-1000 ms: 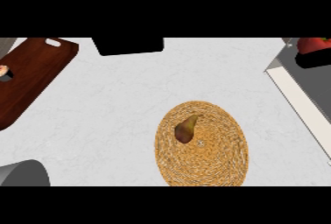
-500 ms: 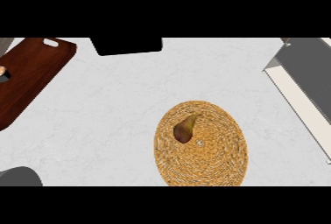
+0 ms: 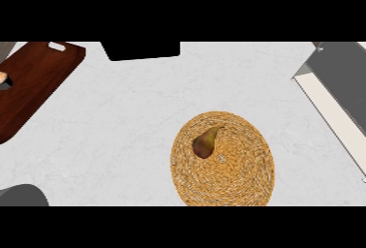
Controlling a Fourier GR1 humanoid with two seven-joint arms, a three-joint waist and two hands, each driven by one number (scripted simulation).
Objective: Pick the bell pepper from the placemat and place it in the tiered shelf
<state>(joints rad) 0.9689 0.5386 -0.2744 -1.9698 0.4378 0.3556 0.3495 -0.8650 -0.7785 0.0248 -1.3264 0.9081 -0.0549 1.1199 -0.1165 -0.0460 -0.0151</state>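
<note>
You're at the start: the brown-green bell pepper (image 3: 205, 142) lies untouched on the round woven straw placemat (image 3: 223, 181). No hand shows, so finger state can't be told; reach first.

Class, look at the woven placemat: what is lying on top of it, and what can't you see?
A brownish-green bell pepper lies on the woven placemat, left of its centre. The counter beneath the placemat is covered, so it cannot be seen.

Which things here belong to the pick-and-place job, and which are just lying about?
Job:
- pepper, brownish, lying on the mat
- woven mat
- shelf, at the right edge

Lying about:
- wooden board, top left
- black block, top edge
- grey forearm, lower left corner
</note>
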